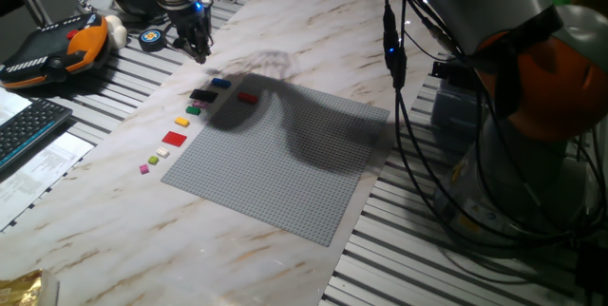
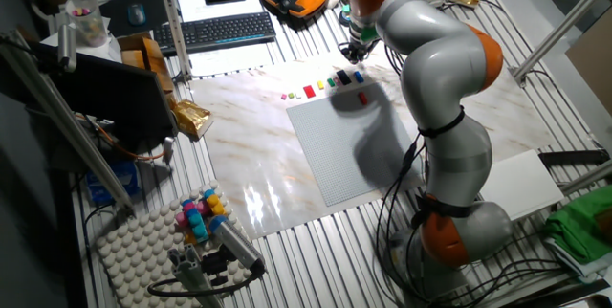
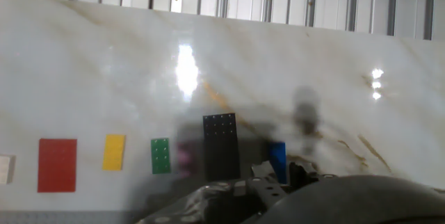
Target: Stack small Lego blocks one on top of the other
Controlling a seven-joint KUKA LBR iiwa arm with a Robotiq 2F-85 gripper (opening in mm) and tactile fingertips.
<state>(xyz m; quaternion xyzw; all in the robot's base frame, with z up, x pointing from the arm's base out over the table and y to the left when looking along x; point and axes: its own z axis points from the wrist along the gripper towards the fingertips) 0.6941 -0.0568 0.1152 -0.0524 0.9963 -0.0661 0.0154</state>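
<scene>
Hand view looks down on the marble table, where a row of pieces lies: a larger red plate at the left, then a yellow piece, a green piece, a black piece and the blue brick, half hidden behind the blurred hand at the near edge. From one fixed view the gripper hangs above the table just beyond the far end of that row, touching nothing; whether its jaws are apart or together I cannot tell, as they show only as a dark tip. The blue brick lies beside the black piece at the grey baseplate's far corner, with the red brick resting on the baseplate just to its right.
</scene>
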